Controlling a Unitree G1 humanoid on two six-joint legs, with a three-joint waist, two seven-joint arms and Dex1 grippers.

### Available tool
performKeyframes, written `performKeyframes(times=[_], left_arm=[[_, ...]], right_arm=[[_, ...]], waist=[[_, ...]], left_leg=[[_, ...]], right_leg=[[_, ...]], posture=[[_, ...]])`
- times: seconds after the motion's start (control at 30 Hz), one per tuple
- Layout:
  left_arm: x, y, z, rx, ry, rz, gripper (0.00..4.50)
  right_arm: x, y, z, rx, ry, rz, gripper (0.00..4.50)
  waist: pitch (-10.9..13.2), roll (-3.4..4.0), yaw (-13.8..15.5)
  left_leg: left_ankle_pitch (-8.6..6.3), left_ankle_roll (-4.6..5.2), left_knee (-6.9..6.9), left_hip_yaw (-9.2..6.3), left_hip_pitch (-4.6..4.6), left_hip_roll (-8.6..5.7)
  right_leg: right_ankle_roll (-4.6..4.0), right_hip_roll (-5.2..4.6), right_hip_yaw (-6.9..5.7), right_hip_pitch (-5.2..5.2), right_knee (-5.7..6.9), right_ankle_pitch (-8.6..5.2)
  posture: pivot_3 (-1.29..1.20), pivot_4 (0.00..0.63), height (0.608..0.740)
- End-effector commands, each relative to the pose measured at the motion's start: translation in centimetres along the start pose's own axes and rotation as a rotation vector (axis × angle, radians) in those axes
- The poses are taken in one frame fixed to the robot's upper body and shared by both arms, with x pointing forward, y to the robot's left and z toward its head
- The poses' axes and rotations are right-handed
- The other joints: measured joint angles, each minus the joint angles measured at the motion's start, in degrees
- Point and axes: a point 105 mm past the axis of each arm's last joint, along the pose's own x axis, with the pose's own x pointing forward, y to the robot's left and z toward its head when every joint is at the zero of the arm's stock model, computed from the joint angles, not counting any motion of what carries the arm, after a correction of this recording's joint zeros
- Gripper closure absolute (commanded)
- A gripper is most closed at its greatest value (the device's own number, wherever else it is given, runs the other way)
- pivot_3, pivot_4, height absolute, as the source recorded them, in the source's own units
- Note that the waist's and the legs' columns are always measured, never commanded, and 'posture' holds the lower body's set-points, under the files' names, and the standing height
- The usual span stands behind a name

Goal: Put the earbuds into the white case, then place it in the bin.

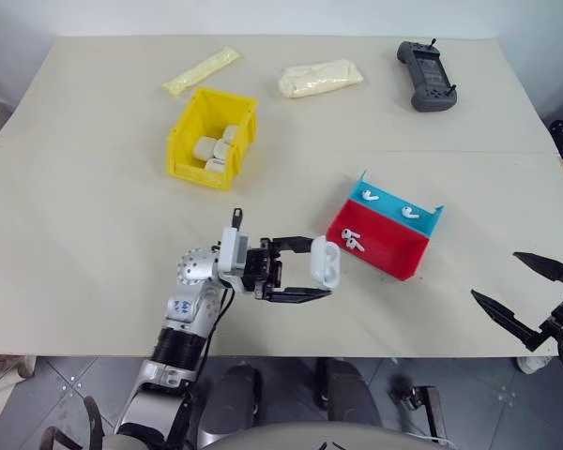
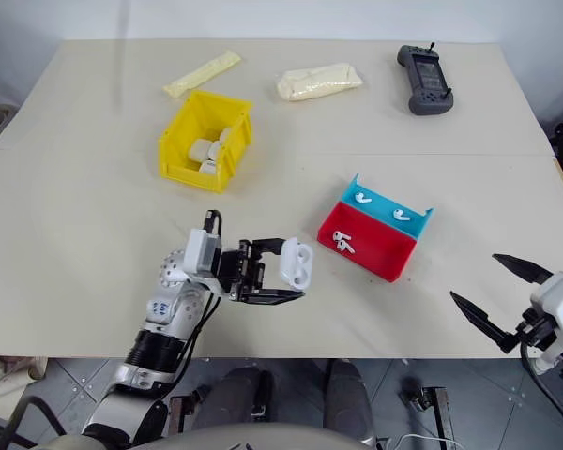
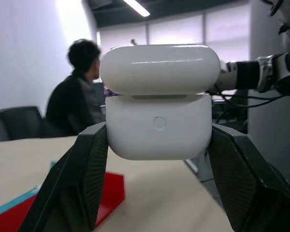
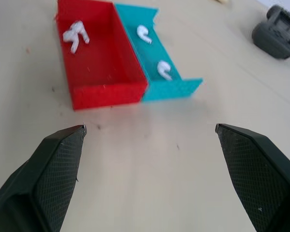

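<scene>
Left eye view: the left gripper (image 1: 311,274) is clenching its fingers on the white case (image 1: 325,262), lid ajar, just beside the red and teal tray (image 1: 405,259), probably to load the earbuds (image 1: 353,241) lying in that tray. The right gripper (image 1: 524,291) is moving with fingers released wide off the tray's other side, while the bin (image 1: 183,148) is sitting well apart on the tabletop (image 1: 84,234).

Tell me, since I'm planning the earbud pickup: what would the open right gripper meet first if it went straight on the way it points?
Probably the red and teal tray: the right gripper faces it across bare table, though depth is hard to judge.
</scene>
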Motion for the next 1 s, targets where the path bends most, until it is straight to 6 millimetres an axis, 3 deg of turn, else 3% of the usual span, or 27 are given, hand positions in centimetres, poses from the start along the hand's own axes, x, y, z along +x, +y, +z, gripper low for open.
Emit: performKeyframes(times=[0.03,0.13,0.3,0.47,0.57,0.77,1.0], left_arm=[[0.0,0.4,-0.1,0.044,0.009,0.009,1.75],[-0.6,0.6,-0.1,0.052,0.026,0.042,1.75],[-2.3,0.5,0.0,0.066,0.073,0.105,1.75],[-2.8,0.4,0.2,0.073,0.092,0.135,1.75],[-3.8,0.0,-0.1,0.052,0.106,0.175,1.75],[-4.3,-0.5,-0.4,0.04,0.13,0.187,1.75],[-4.6,-0.4,0.0,0.059,0.139,0.217,1.75]], right_arm=[[1.0,0.0,1.6,-0.033,-0.031,0.036,0.0],[2.9,0.5,3.2,0.024,-0.051,0.115,0.0],[7.6,3.6,7.3,0.08,-0.012,0.383,0.0],[10.4,4.6,8.5,0.063,0.117,0.459,0.0],[13.2,5.8,9.8,0.075,0.225,0.513,0.0],[16.3,6.7,10.1,-0.001,0.385,0.536,0.0],[17.2,6.2,9.1,-0.049,0.459,0.496,0.0]], waist=[[0.0,0.04,0.0],[0.0,0.09,0.0],[0.0,0.14,-0.1],[0.0,0.14,0.5],[0.0,0.21,-0.3],[0.0,0.25,0.1],[0.0,0.25,0.0]], left_leg=[[0.0,0.0,0.0,0.0,0.04,0.13],[-0.02,0.0,0.0,0.05,0.07,0.24],[-0.02,-0.02,0.0,0.02,0.09,0.3],[0.0,-0.11,0.02,-0.38,-0.16,0.27],[0.0,-0.08,0.17,-0.4,-0.55,0.23],[0.01,-0.12,0.21,-0.62,-0.75,0.29],[-0.03,-0.05,0.33,-0.68,-0.94,0.17]], right_leg=[[0.0,0.0,0.0,0.03,-0.02,0.0],[0.0,0.0,0.06,0.03,-0.03,0.0],[-0.03,-0.01,0.05,0.02,-0.04,0.01],[-0.1,-0.06,-0.26,-0.01,-0.23,0.0],[-0.05,-0.13,-0.32,-0.21,-0.41,0.18],[-0.16,-0.14,-0.7,-0.29,-0.49,0.28],[-0.12,-0.19,-0.8,-0.29,-0.39,0.33]], posture=[[0.0,0.15,0.74],[0.0,0.15,0.74],[0.0,0.15,0.74],[0.0,0.15,0.74],[0.0,0.15,0.74],[0.0,0.15,0.74],[0.0,0.15,0.74]])
